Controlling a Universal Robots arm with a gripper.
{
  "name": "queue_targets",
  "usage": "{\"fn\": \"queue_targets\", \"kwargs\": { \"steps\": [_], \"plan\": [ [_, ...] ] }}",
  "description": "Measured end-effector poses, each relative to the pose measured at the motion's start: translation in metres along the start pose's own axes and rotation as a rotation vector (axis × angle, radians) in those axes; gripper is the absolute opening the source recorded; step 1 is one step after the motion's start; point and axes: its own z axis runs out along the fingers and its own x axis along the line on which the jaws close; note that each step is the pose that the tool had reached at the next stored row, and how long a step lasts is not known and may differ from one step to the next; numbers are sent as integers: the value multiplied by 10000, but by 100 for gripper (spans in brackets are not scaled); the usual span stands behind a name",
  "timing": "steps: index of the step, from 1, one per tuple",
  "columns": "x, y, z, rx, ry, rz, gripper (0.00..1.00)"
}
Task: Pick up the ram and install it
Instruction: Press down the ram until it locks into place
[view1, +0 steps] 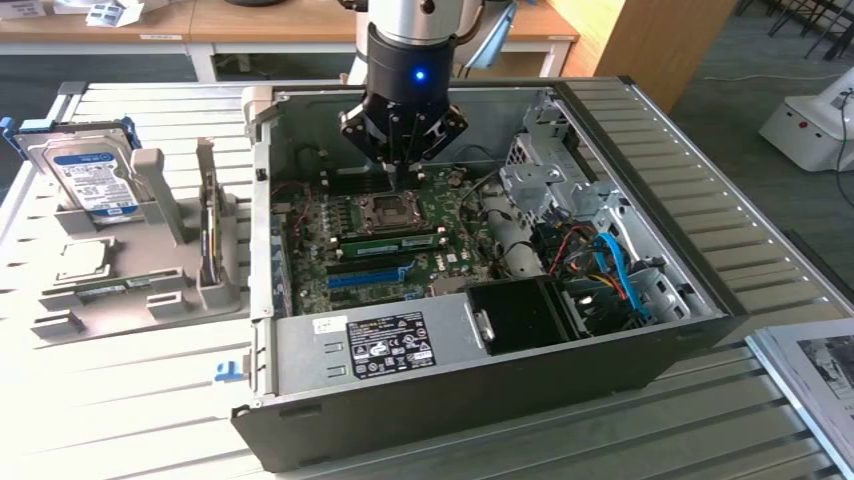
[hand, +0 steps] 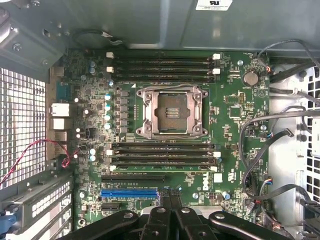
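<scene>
The ram is a thin green stick lying in the grey fixture outside the case, on the exterior view's left. In the wrist view the ram does not show. My gripper hangs above the board near the socket, apart from the ram. Its fingers are pressed together, and the gripper is shut with nothing in it.
The open black computer case encloses the board, with its power supply at the front and cables and a drive cage on the exterior view's right. A grey fixture holding a hard drive stands outside the case on the exterior view's left.
</scene>
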Motion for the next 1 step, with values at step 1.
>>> {"fn": "queue_targets", "kwargs": {
  "steps": [1],
  "plan": [
    [0, 0, 0, 0, 0, 0, 10]
  ]
}}
